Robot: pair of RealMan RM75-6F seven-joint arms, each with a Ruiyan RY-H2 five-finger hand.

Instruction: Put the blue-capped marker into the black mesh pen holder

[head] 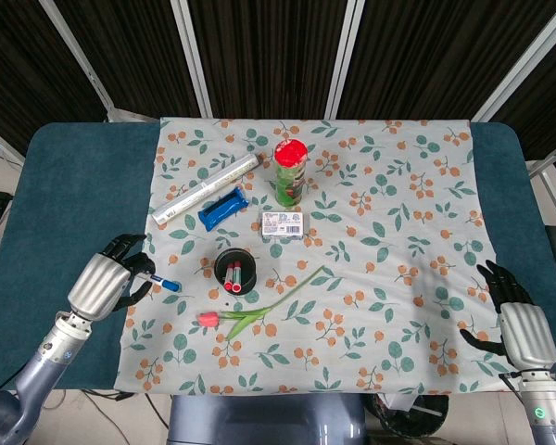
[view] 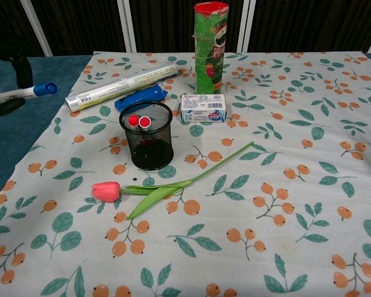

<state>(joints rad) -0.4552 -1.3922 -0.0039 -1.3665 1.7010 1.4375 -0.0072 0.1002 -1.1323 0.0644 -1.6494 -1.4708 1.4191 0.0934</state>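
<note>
From the head view, the left hand (head: 111, 278) grips the marker (head: 163, 283) near the left edge of the tablecloth (head: 426, 185), blue cap pointing toward the middle. The pen holder (head: 234, 271) stands just to the right, two red-capped pens already inside. The right hand (head: 517, 320) rests on the table's (head: 65, 176) near right corner, fingers apart, holding nothing. To do this step well, I judge the marker should be carried above the rim, tipped upright, and lowered into the free side of the cup.

From the chest view, the marker (view: 26, 92) hangs at the far left, cap (view: 46, 89) rightward, with dark fingers (view: 15, 65) around it. The pen holder (view: 147, 135) has a tulip (view: 167, 185) lying just in front and a blue wrapper (view: 142, 96) behind; the path from the left looks open.
</note>
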